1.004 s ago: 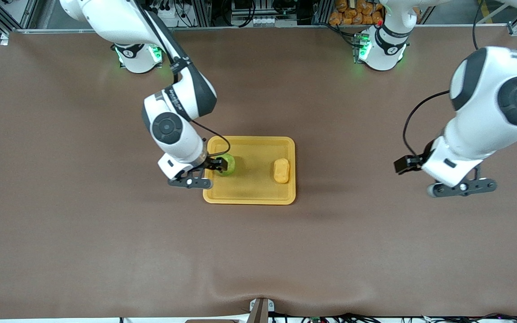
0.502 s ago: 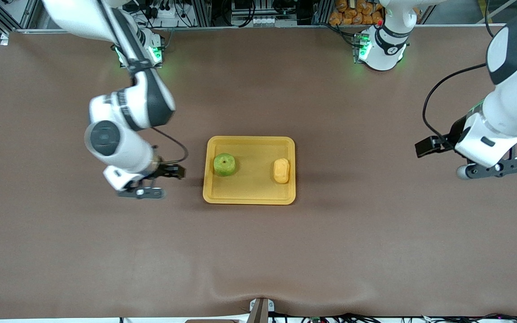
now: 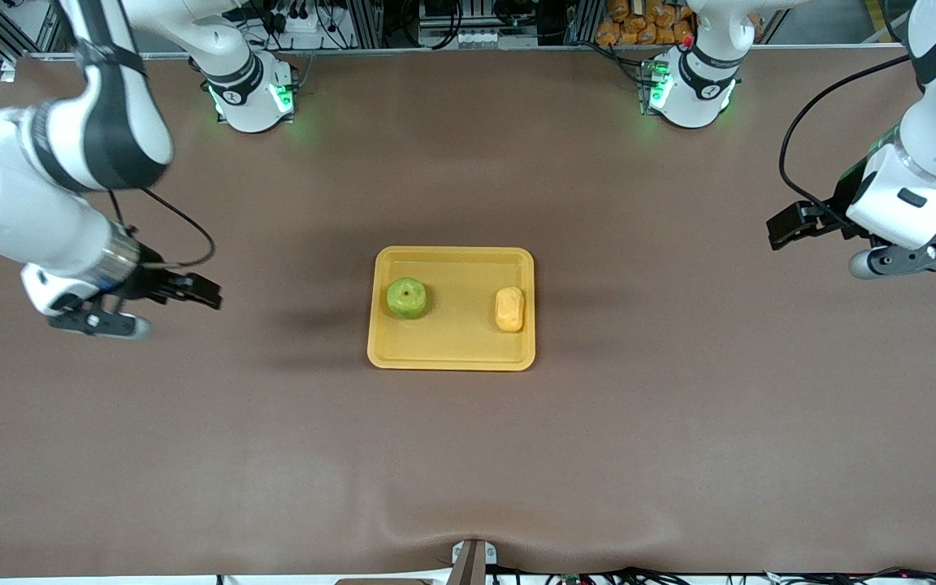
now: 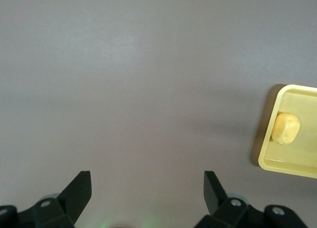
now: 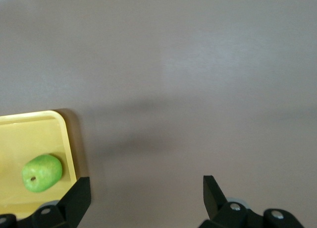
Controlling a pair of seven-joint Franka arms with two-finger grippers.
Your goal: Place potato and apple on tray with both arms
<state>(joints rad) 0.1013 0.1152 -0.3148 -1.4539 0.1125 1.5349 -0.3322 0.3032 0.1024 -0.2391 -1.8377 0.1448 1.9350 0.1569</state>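
Even overhead light, perhaps slightly soft.

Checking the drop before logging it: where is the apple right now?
In the front view the apple lies on the tray, toward the right arm's end of it, beside the potato and apart from it; no gripper touches it.

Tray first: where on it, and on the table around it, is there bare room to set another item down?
On the tray, the strip between the apple and the potato is bare, as is the strip nearer the front camera. Bare table surrounds the tray. The open right gripper and open left gripper hang over the table's ends.
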